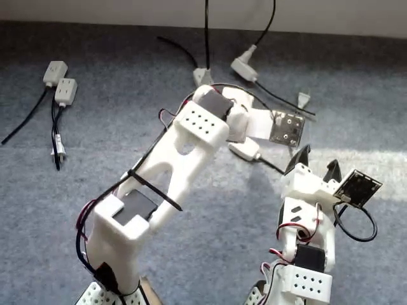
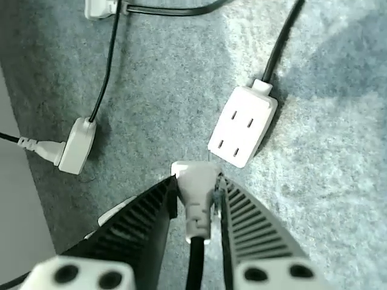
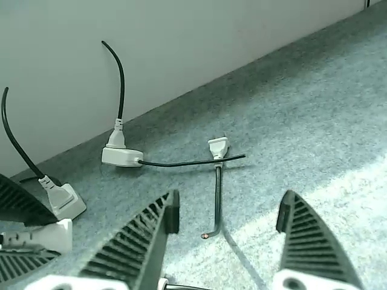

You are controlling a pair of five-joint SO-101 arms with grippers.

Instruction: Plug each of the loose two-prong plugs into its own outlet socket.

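While it clamps plug [image 2: 196, 188], left arm [image 1: 181, 162] outstretched

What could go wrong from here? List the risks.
1. The outlet block lies loose and angled to the plug in the left claw; a push may slide it instead of seating the plug.
2. The black cord lying ahead of the open right claw could snag on it.
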